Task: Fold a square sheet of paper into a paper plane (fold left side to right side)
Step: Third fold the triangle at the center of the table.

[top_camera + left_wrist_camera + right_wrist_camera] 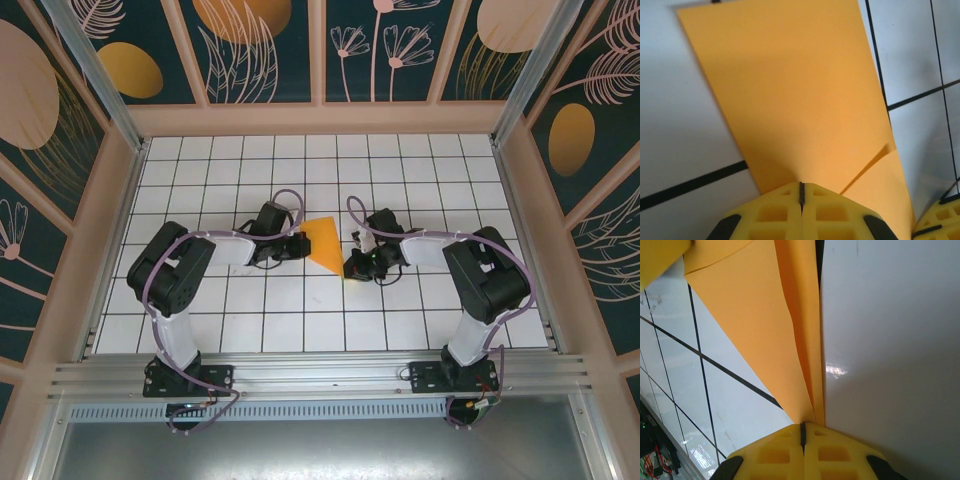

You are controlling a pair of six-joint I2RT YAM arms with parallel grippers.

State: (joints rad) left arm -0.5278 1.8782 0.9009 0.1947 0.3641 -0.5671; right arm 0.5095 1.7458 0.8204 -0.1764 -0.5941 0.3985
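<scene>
From above we see the orange paper (322,245) lying on the white tiled table (400,170), about midway between the two arms, as a folded shape that narrows to a point at its near end. The left gripper (303,243) meets the paper's left edge, and the right gripper (350,270) sits at the near point. At this distance we cannot tell how either pair of jaws stands.

Through the left wrist camera we see the left gripper (801,192) with its yellow fingers pressed together, the seam between them closed. The orange paper (800,90) spreads away from the tips across the table (680,130), with a folded flap at lower right. The right gripper (937,222) shows at that corner.

Through the right wrist camera we see the right gripper (802,432) with its jaws together too. The narrow end of the orange paper (760,325) runs right down to the tips, its layers slightly lifted off the table (880,340). We cannot tell whether any paper is pinched.
</scene>
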